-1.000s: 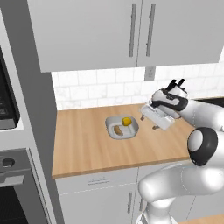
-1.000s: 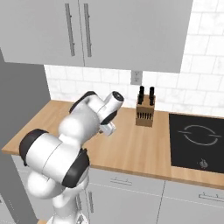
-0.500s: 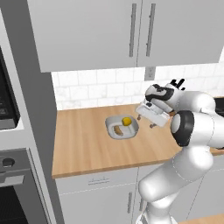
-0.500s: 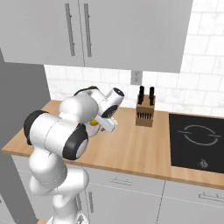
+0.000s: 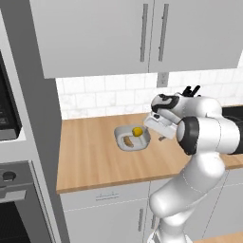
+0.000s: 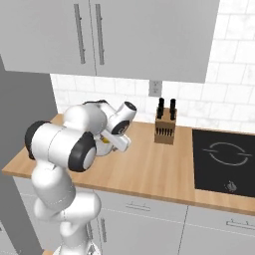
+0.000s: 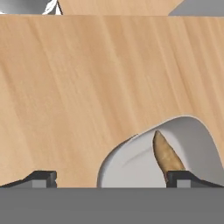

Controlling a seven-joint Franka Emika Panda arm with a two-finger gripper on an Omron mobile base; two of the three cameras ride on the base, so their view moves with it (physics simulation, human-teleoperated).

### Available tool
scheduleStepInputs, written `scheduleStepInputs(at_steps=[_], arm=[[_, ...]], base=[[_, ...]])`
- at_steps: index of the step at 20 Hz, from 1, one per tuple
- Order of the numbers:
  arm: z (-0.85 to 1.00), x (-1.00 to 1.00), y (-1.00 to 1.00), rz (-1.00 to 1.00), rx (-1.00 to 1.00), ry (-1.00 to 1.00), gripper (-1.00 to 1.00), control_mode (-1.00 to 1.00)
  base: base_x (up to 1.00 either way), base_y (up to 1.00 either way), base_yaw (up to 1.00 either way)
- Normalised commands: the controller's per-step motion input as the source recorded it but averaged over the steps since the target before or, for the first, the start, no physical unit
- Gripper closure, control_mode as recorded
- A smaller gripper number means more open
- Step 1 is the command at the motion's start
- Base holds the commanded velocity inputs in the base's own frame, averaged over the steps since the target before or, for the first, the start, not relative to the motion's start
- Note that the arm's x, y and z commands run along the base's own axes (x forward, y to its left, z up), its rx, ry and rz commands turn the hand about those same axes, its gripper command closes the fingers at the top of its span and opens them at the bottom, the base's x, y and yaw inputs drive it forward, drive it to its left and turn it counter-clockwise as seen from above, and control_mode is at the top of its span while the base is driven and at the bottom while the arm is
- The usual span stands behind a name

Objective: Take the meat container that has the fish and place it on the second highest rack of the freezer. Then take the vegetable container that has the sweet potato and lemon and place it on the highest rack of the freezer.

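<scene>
The vegetable container (image 5: 131, 139) is a shallow grey tray on the wooden counter, holding a yellow lemon (image 5: 137, 131) and an orange-brown sweet potato (image 5: 128, 141). My gripper (image 5: 154, 131) hovers just to the right of the tray, above its right rim, and is open with nothing in it. In the hand view the gripper (image 7: 111, 179) looks down on the tray's (image 7: 131, 166) curved rim, with the sweet potato (image 7: 166, 159) near the right fingertip (image 7: 183, 178). The meat container with the fish and the freezer with its racks are out of view.
A built-in oven (image 5: 14, 199) sits in the tall grey column left of the counter (image 5: 90, 152). To the right are a knife block (image 6: 164, 130) against the tiled wall and a black cooktop (image 6: 226, 157). Wall cabinets (image 5: 137, 33) hang overhead.
The arm has swung left and the hand has moved closer to the vegetable container. The jaws have stayed open.
</scene>
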Motion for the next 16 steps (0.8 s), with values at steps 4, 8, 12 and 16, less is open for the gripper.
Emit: scheduleStepInputs(at_steps=[4, 8, 12, 16], arm=[[-0.24, 0.24, 0.22, 0.00, -0.06, 0.00, -1.00, -1.00], [-0.32, 0.31, -0.02, 0.00, -0.03, 0.00, -1.00, -1.00], [-0.28, 0.36, -0.09, 0.00, -0.02, 0.03, -1.00, -1.00], [-0.22, 0.45, -0.05, 0.00, -0.01, 0.05, -1.00, -1.00]], base=[[0.00, 0.00, 0.00], [0.00, 0.00, 0.00], [0.00, 0.00, 0.00], [0.00, 0.00, 0.00]])
